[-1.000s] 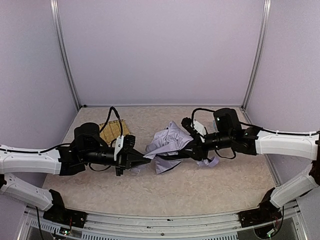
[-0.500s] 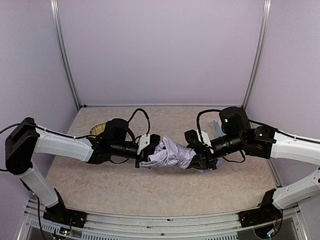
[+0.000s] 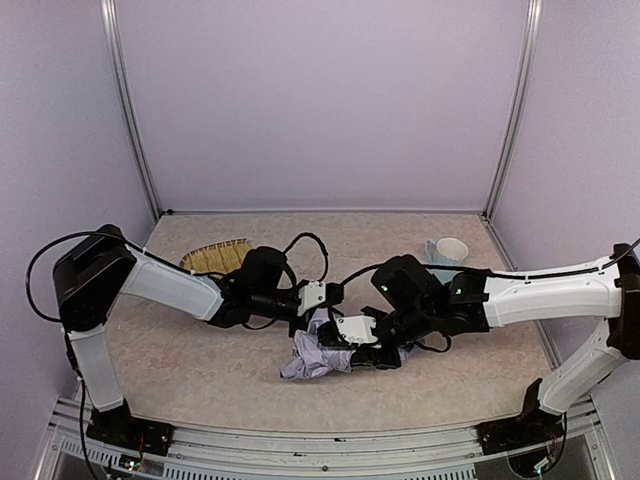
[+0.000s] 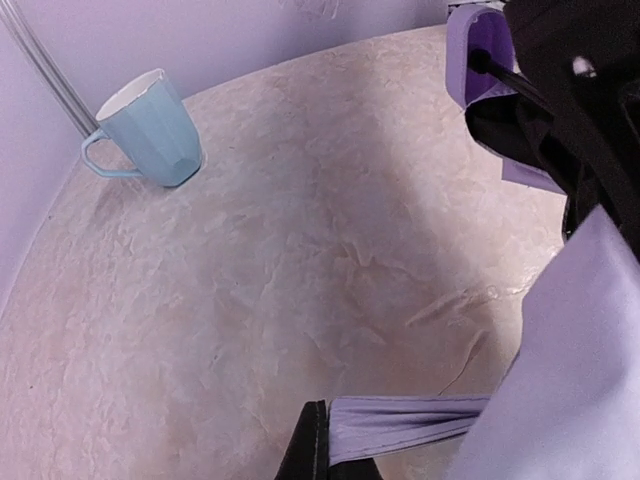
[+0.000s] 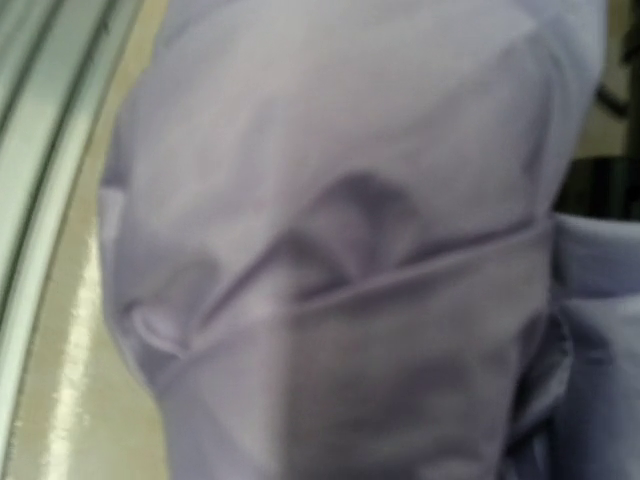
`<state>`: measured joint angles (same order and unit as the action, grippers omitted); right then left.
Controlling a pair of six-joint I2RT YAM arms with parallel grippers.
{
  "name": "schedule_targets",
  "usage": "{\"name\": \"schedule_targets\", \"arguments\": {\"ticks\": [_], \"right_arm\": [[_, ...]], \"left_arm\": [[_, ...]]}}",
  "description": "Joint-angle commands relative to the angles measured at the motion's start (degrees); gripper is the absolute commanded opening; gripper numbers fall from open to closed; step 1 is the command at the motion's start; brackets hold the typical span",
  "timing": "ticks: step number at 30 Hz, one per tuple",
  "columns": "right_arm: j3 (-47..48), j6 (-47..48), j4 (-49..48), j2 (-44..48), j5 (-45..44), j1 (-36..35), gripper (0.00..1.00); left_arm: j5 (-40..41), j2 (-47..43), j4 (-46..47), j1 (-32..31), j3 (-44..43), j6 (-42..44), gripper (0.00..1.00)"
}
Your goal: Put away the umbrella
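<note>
The umbrella (image 3: 312, 357) is held as a crumpled lavender bundle above the table between the two arms. My left gripper (image 3: 320, 302) reaches in from the left and is shut on a lavender strap of the umbrella (image 4: 410, 420); one black fingertip (image 4: 312, 450) shows at the strap's end. My right gripper (image 3: 360, 338) comes from the right and sits pressed into the bundle. In the right wrist view blurred lavender fabric (image 5: 340, 250) fills the frame and hides the fingers. The shaft is hidden, but the purple handle shows at the top right of the left wrist view.
A woven straw tray (image 3: 214, 257) lies at the back left behind the left arm. A pale blue cup (image 3: 448, 250) stands at the back right, and it also shows in the left wrist view (image 4: 145, 130). The metal table edge (image 3: 320, 445) runs along the front.
Both grippers have moved toward the middle, and the right one also toward the front. The umbrella has been bunched into a smaller bundle and now is lower, nearer the front edge.
</note>
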<state>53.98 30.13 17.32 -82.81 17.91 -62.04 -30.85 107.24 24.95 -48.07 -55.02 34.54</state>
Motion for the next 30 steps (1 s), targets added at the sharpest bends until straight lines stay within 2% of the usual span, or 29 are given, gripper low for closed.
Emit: {"name": "schedule_targets", "arguments": {"ticks": [1,9,15,21,26,30], "right_arm": [[-1.74,-2.68,3.51,-5.43,14.26,-4.98,0.02],[-1.05,-8.94,5.02,-19.63,14.08,-4.27,0.0],[0.0,-10.9,5.36,-22.87,13.34,-2.26,0.0],[-1.49,-15.94,-1.93,-12.53,12.35,2.56,0.0],[-7.71,-24.97,-18.85,1.65,8.6,10.05,0.0],[-12.36,-31.41,-30.57,11.34,-0.49,14.74,0.0]], "left_arm": [[17.12,1.55,9.93,4.74,-2.46,2.15,0.0],[22.59,3.68,11.89,4.74,-1.39,3.91,0.0],[25.26,4.25,12.08,4.66,-1.05,3.69,0.0],[25.9,3.16,10.54,4.66,0.97,1.77,0.0],[22.55,-0.27,7.71,4.66,3.45,-3.1,0.0],[17.83,-4.82,6.39,4.34,6.37,-8.1,0.0]]}}
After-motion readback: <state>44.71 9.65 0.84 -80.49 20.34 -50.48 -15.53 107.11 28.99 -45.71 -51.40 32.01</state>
